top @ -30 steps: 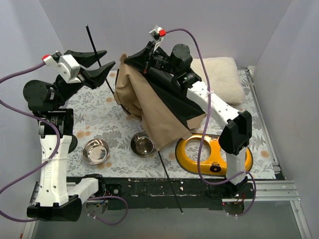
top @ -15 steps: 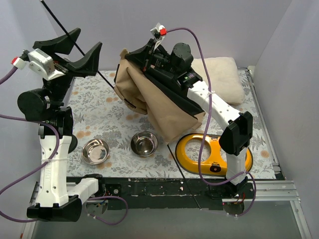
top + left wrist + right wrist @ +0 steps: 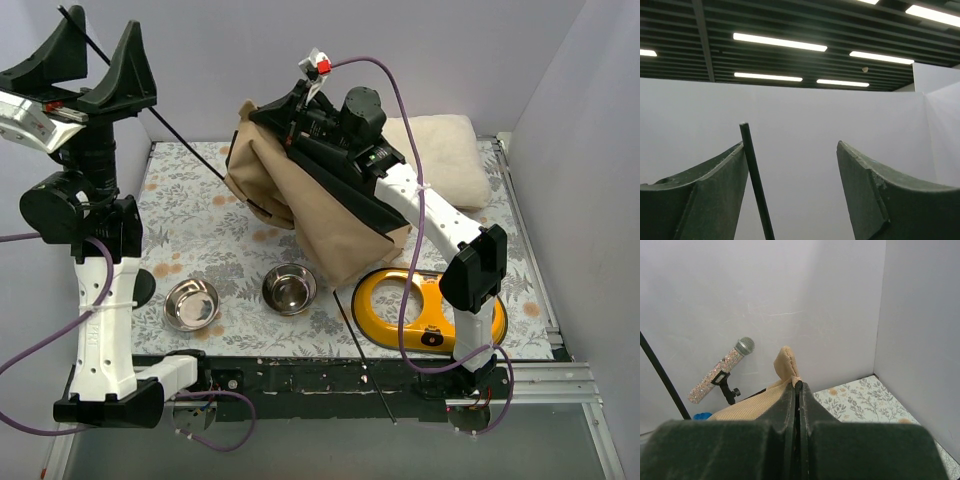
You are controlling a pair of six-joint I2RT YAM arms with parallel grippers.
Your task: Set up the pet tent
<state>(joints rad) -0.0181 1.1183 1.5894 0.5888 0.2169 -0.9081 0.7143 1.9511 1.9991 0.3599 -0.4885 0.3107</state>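
One plain tan pet tent (image 3: 325, 218)

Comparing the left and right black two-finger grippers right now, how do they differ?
The left gripper is open, a thin black rod loose between its jaws; the right gripper is shut on the tan fabric pet tent. The left points upward, the right roughly level. Both are raised above the table.

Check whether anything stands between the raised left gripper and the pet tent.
Nothing separate. Only the tent's own black rod spans the gap, running from the open left gripper down to the pet tent. Both steel bowls sit nearer, off that line.
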